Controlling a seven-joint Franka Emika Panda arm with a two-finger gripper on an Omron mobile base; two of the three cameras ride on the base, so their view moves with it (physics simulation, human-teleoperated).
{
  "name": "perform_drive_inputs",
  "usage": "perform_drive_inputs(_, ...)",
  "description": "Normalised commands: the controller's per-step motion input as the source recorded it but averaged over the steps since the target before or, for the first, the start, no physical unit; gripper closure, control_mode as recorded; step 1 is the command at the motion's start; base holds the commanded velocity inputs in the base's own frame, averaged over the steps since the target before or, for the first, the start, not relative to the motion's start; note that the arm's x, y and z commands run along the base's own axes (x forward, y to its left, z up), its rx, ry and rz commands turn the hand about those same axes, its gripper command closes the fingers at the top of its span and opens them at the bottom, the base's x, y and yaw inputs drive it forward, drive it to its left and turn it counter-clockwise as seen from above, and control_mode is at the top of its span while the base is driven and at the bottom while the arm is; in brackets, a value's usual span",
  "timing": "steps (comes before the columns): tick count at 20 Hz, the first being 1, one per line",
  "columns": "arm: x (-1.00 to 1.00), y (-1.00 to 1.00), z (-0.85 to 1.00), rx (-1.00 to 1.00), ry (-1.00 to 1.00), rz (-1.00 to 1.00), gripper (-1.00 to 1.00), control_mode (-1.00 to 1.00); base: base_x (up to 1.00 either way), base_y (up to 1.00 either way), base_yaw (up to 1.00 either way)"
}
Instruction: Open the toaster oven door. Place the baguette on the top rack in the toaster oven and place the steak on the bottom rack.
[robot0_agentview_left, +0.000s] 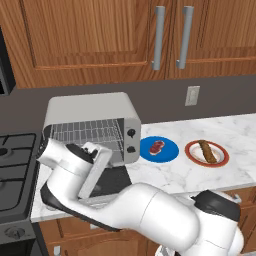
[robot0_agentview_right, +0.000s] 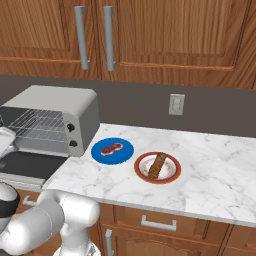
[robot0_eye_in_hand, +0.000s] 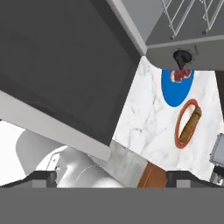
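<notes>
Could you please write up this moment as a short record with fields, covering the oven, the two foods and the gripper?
toaster oven: on the marble counter, left of both plates
toaster oven door: open, folded down flat in front of the oven
racks: wire grids visible inside, nothing on them
steak: on the blue plate, beside the oven
baguette: on the red-rimmed plate, right of the blue plate
gripper: open, holding nothing, near the lowered door
task state: door step done, neither food moved yet
</notes>
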Motion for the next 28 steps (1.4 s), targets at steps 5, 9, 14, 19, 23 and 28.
perform_drive_inputs(5,0.16,-0.16,0.02,0.24,-0.08,0.09,-1.0,-1.0,0.0,0.0,0.0)
perform_drive_inputs(9,0.19,0.0,0.0,0.05,-0.07,0.06,-1.0,-1.0,0.0,0.0,0.0)
perform_drive_inputs(14,0.2,0.0,0.0,0.0,-0.23,0.08,-1.0,-1.0,0.0,0.0,0.0)
perform_drive_inputs(19,0.23,0.03,0.0,0.01,-0.18,0.03,-1.0,-1.0,0.0,0.0,0.0)
perform_drive_inputs(23,0.23,0.14,0.0,0.1,-0.04,-0.12,-1.0,-1.0,0.0,0.0,0.0)
perform_drive_inputs(28,0.2,0.16,0.06,0.23,0.0,-0.23,-1.0,-1.0,0.0,0.0,0.0)
